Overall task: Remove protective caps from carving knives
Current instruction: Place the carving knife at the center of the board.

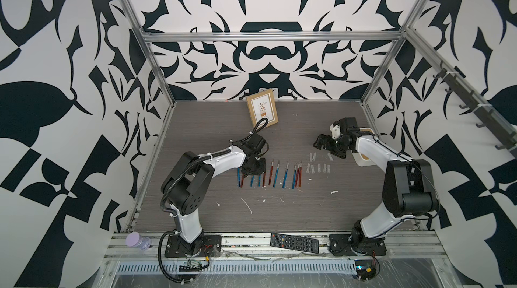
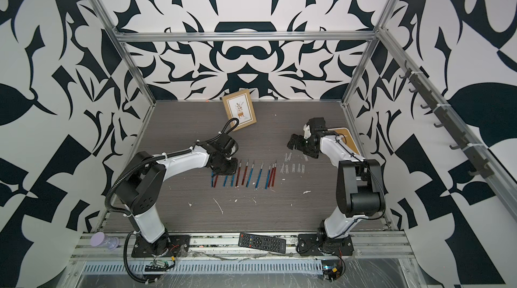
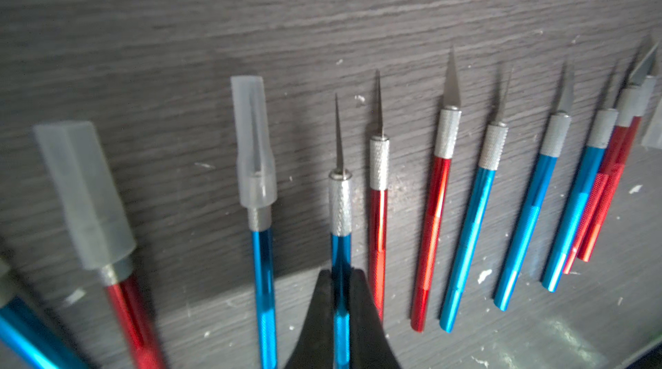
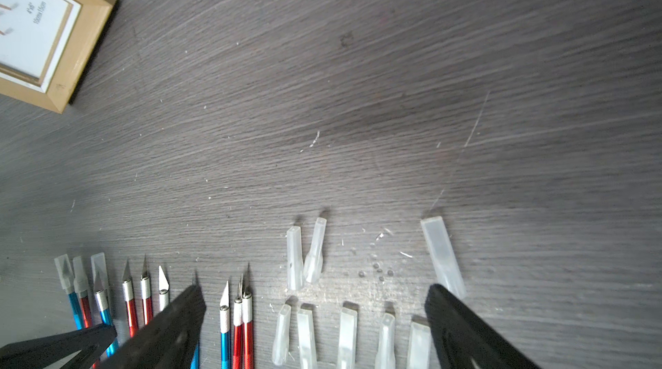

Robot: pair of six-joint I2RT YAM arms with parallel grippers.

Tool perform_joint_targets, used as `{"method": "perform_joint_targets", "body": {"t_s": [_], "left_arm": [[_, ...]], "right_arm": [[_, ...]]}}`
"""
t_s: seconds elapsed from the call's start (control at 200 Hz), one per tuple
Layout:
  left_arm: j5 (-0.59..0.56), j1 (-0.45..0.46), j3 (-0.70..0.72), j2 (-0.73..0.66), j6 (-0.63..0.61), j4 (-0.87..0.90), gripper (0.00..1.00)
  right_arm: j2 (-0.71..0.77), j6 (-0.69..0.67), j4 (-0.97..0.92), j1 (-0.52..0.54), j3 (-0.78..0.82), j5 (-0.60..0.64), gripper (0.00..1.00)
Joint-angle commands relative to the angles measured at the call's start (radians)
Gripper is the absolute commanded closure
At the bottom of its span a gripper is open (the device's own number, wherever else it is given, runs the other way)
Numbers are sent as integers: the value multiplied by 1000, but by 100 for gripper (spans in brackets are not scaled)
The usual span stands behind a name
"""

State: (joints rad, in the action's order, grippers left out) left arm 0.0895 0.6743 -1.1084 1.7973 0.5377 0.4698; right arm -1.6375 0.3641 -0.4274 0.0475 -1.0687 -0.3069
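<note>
Three carving knives [image 3: 263, 277] at the left end of the row on the surface [image 3: 358, 9] wear protective caps [image 3: 253, 141], though the outermost is too blurred to be sure. Next, the left end effector [image 3: 341, 274] is clamped on a bare-bladed blue knife [image 3: 340, 206], with more uncapped knives beyond. Farther right, loose caps [image 4: 442, 256] lie below the right end effector [image 4: 315, 293], spread wide and empty.
</note>
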Motion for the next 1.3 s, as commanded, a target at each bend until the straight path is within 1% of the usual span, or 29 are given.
{"method": "perform_joint_targets", "body": {"t_s": [0.0, 0.075, 0.26, 0.53, 0.86, 1.16, 1.215, 1.295], "left_arm": [[-11, 1, -15, 32, 0, 26, 93], [-12, 1, -16, 40, 1, 26, 91], [-11, 1, -19, 47, 2, 24, 85], [-13, 1, -19, 44, 6, 25, 73], [-14, 1, -37, 22, 7, 35, 67], [-19, 1, -64, -37, 5, 59, 60], [-20, 1, -69, -50, 6, 65, 57], [-25, 1, -72, -71, 5, 71, 47]], "right_arm": [[2, 6, 14, 2, 6, -8, 1], [2, 6, 15, 1, 8, -8, 1], [5, 6, 20, 1, 17, -9, 1], [16, 6, 21, 0, 23, -6, 1], [19, 7, 21, 0, 26, -6, 1], [25, 12, 20, -1, 24, -8, 1], [26, 14, 21, -1, 24, -8, 1], [28, 17, 22, -2, 25, -9, 1]]}}
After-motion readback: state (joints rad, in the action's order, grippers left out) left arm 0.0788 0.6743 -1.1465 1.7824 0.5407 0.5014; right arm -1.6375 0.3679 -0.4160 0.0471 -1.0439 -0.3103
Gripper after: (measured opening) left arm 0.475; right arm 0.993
